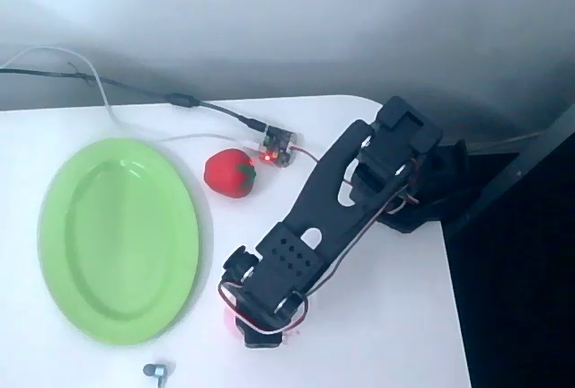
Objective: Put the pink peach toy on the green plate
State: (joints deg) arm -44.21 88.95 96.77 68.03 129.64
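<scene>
Overhead view. Black arm (pixel 350 199) reached down over the white table (pixel 395 316). Gripper (pixel 262 332) sat directly over the peach (pixel 231 321); only a pale-pink sliver showed at its left edge. Jaw opening and any grip: cannot tell. Plate (pixel 119 240) lay just left, bare. Strawberry (pixel 230 172) stood beyond, near a circuit board (pixel 275 150).

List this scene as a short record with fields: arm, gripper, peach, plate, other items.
arm: black, reaching from the right edge toward the table's front
gripper: pointing down over the pink peach toy; jaw state unclear
pink peach toy: mostly hidden under the gripper, just right of the plate
green plate: left on the table, nothing on it
other: red strawberry toy, circuit board
</scene>
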